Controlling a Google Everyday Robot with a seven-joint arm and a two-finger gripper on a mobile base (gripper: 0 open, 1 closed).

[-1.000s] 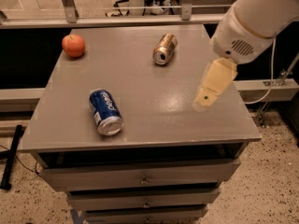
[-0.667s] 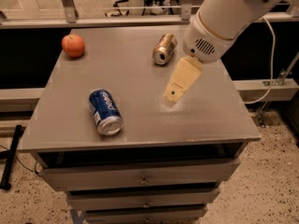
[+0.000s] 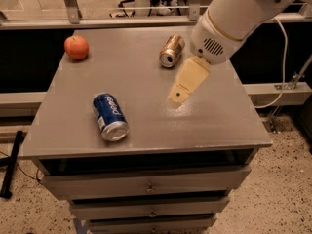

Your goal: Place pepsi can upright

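The pepsi can [image 3: 109,116] is dark blue with white lettering. It lies on its side on the grey table top [image 3: 141,82], near the front left, with its silver end towards the front edge. My gripper [image 3: 178,96] hangs from the white arm over the middle of the table, to the right of the can and apart from it. It holds nothing.
A gold-bronze can [image 3: 171,51] lies on its side at the back middle of the table. An orange fruit [image 3: 76,47] sits at the back left corner. Drawers are below the table top. A cable hangs at the right.
My gripper has swung from the right side of the table to the left, towards the middle. The pepsi can, the bronze can and the fruit have not moved.
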